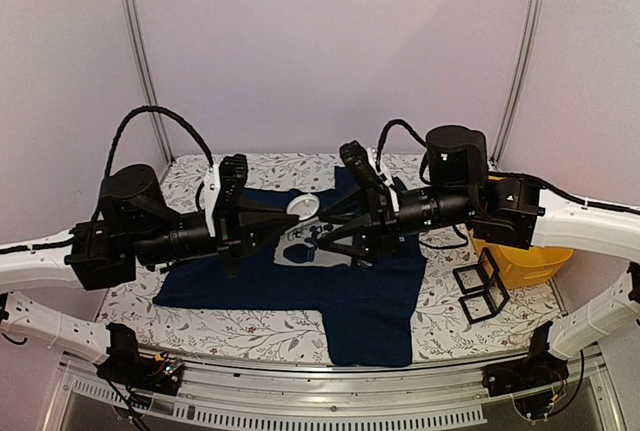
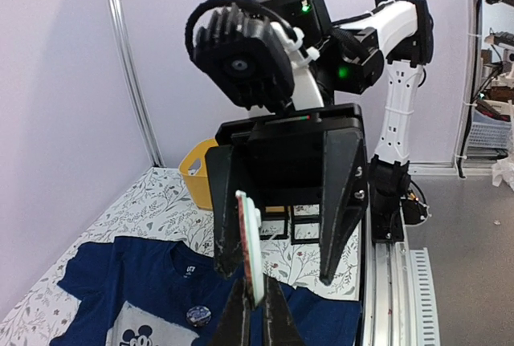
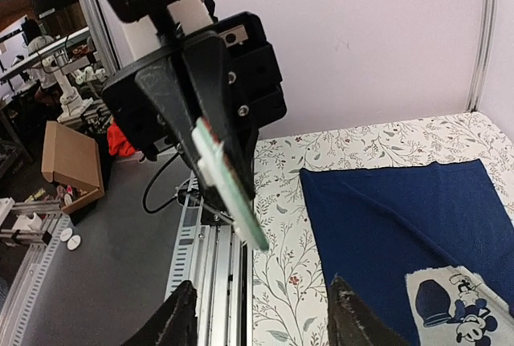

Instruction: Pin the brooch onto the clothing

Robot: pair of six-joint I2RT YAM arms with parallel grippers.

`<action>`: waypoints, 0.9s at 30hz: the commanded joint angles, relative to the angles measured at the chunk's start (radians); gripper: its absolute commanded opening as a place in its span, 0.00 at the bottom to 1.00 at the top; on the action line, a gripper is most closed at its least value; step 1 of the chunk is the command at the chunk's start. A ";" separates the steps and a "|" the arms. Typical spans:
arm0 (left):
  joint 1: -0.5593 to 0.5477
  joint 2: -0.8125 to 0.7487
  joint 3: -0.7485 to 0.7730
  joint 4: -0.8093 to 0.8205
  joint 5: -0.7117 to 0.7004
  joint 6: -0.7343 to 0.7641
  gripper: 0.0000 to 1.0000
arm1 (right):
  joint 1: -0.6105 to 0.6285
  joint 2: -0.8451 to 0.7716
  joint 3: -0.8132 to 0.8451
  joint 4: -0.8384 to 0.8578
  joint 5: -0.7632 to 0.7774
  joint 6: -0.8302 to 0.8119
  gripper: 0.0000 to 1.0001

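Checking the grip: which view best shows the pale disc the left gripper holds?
Left wrist: the disc stands edge-on, close, pinched between the fingertips of the left gripper. Right wrist shows it edge-on too; top external shows only a small pale oval.

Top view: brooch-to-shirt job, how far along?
Done: the navy blue T-shirt with the pale mouse print lies spread on the table. In hand: the left gripper is shut on the flat pale round brooch, held edge-on in the air above the shirt; the right gripper faces it, open. Left: the whole pinning. A small dark round badge lies on the shirt by the print; pinned or not, I cannot tell.
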 commanded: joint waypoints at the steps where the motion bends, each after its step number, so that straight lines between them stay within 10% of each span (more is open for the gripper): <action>1: -0.015 -0.030 -0.014 -0.005 -0.022 0.016 0.00 | 0.004 -0.072 0.011 -0.079 -0.061 -0.117 0.65; 6: -0.015 -0.038 -0.007 -0.052 0.012 0.067 0.00 | 0.004 -0.146 -0.006 -0.094 0.064 -0.172 0.66; 12: -0.016 -0.021 0.028 -0.116 0.049 0.093 0.00 | 0.003 -0.121 0.049 -0.038 0.091 -0.109 0.37; 27: -0.016 0.003 0.030 -0.097 0.079 0.082 0.00 | 0.017 -0.023 0.063 0.018 -0.002 -0.072 0.29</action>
